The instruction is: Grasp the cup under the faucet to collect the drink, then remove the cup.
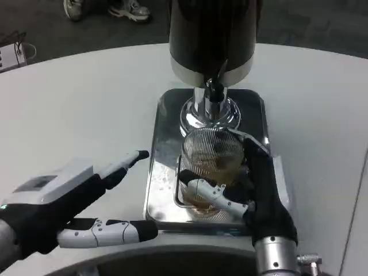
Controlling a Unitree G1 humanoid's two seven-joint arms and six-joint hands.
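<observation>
A ribbed clear cup (211,167) with brownish drink in it stands on the shiny metal drip tray (167,115), right under the faucet (214,91) of the dark drink dispenser (211,34). My right hand (253,195) wraps around the cup from the right, its fingers (210,192) crossing the cup's near side. My left hand (80,201) hovers over the table left of the tray, fingers spread and holding nothing.
The dispenser's chrome base (210,115) rises at the tray's back. The round white table (86,103) stretches to both sides. A person's shoes (129,8) are on the floor beyond the far edge.
</observation>
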